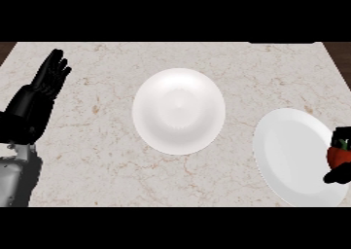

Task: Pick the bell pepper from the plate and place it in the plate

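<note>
**Pepper in hand at the right edge: mind the carry**

Nearest you, your right hand (341, 174) is curled round the pepper (342, 154), which is at the right rim of the near plate (292, 155), hard against the view's edge. I cannot tell whether it is lifted clear of the plate. Most of the hand is out of view, so you cannot check how much of the pepper the fingers cover. A round, smooth fruit could roll out if you swing it fast. Lift too little and it may catch the near plate and shove it.

The counter (99, 160) between the plates is bare, giving a short open path leftward. The far plate (179, 111), likely the target, lies central, well in from every edge. Your left hand (45, 85) rests open at the left, fingers up, well apart.
</note>
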You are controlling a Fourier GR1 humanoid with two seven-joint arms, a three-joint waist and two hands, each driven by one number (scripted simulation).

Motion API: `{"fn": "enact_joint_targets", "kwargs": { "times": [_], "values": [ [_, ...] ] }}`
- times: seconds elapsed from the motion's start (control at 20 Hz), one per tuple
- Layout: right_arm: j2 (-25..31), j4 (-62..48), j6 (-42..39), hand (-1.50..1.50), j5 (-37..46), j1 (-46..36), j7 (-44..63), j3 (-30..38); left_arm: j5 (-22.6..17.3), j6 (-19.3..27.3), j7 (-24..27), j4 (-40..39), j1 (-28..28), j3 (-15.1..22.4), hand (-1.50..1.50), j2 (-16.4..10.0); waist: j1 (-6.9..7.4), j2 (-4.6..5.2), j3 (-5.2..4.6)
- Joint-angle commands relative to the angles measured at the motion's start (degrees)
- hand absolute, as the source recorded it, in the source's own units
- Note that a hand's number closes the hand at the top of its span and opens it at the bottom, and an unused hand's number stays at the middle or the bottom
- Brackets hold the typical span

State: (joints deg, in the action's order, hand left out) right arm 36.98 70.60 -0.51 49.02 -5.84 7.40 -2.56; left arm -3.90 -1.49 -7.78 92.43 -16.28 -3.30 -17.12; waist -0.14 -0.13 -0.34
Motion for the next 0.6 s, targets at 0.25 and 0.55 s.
{"fn": "enact_joint_targets", "kwargs": {
  "times": [0.25,0.55],
  "values": [
    [-0.62,17.09,-1.7,1.5,-7.06,4.65,-2.81,5.09,-0.75,-2.65,1.88,0.13,3.32,-1.58,0.0,-0.5,-0.63,-0.21,0.27],
    [-4.24,30.04,-3.85,1.5,-16.38,3.54,-5.59,6.48,-0.04,-1.45,-0.76,3.98,4.31,-0.71,0.0,0.14,-0.39,-0.43,0.32]
  ]
}}
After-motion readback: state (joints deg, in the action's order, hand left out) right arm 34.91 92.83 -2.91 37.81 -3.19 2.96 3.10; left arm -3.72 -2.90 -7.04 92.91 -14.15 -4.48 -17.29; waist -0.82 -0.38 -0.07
